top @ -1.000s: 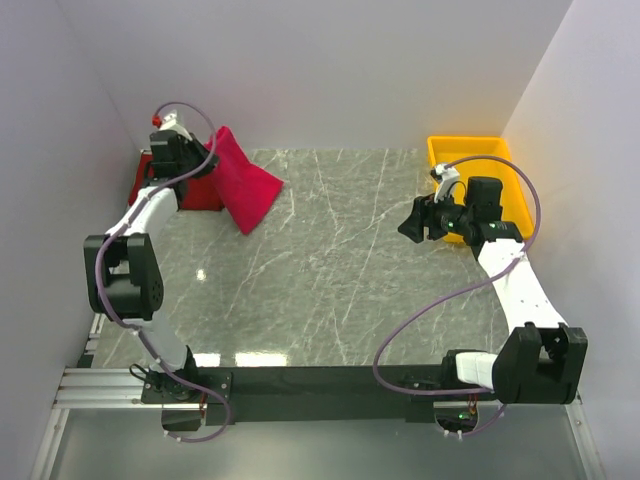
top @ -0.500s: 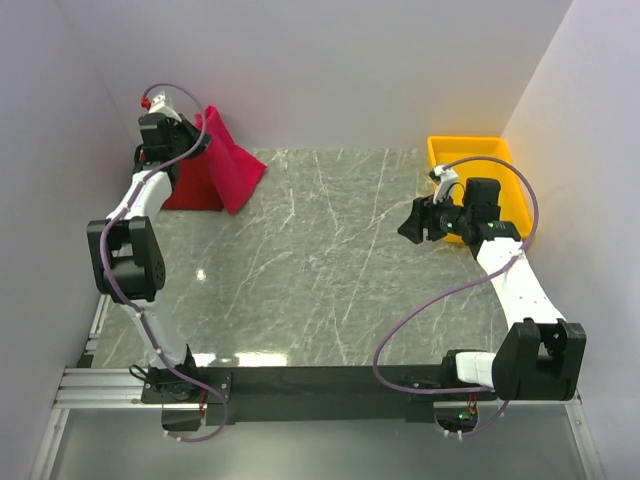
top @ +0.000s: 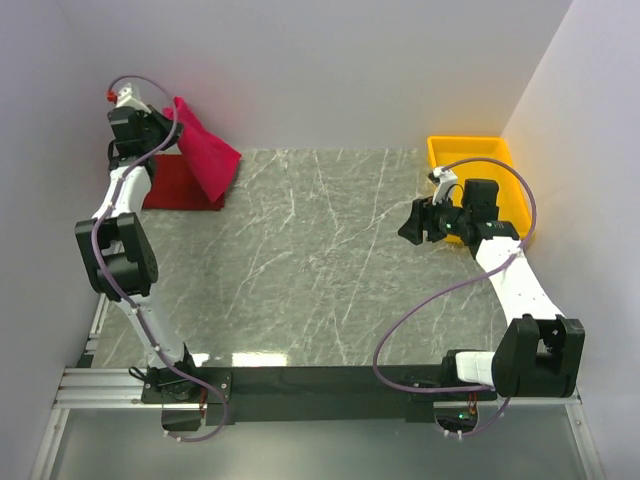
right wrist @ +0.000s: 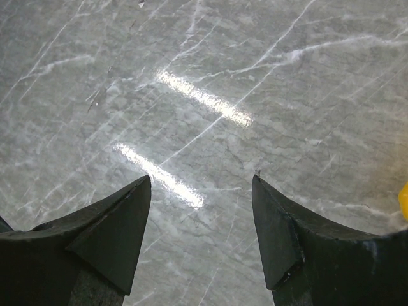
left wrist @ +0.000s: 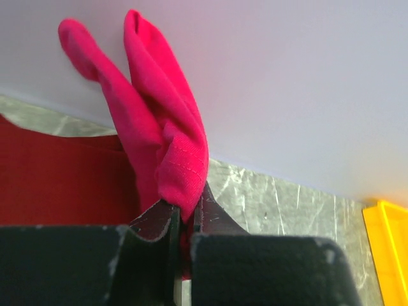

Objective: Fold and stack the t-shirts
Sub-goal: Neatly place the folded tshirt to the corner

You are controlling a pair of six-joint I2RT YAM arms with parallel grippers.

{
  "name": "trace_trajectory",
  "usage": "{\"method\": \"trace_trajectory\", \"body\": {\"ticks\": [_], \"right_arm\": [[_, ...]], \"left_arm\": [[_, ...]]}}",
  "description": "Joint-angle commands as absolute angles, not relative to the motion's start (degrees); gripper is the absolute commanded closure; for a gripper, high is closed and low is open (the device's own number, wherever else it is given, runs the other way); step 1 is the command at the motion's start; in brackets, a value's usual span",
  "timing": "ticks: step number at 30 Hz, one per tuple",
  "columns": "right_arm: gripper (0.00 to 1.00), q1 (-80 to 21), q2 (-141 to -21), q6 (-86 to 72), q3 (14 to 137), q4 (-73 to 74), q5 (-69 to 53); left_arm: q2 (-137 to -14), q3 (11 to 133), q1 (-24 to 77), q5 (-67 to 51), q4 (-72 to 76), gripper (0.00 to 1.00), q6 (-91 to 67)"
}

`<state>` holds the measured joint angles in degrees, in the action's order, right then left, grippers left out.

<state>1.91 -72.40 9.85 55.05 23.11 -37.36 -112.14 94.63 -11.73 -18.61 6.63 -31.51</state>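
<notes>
One bright crimson t-shirt (left wrist: 159,127), bunched, pinched in the left end effector (left wrist: 185,220); one darker red t-shirt (top: 185,190) flat on the counter (top: 330,260). Right end effector (right wrist: 201,185) agape, empty.

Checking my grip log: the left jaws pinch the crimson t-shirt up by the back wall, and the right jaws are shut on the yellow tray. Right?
Not quite. The right jaws stand open and empty over the marble tabletop, beside the yellow tray, as the right wrist view shows. The left jaws do pinch the crimson t-shirt by the back wall.
</notes>
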Motion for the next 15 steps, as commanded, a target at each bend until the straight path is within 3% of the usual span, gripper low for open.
{"method": "trace_trajectory", "body": {"ticks": [1, 15], "right_arm": [[0.29, 2.46, -72.95, 9.58, 55.28, 20.74, -36.91], [0.29, 2.46, -74.27, 9.84, 55.72, 20.92, -36.56]], "left_arm": [[-111.1, 96.33, -13.62, -20.39, 13.35, 0.99, -33.83], [-108.11, 80.61, -17.75, -15.65, 21.7, 0.99, -39.11]]}}
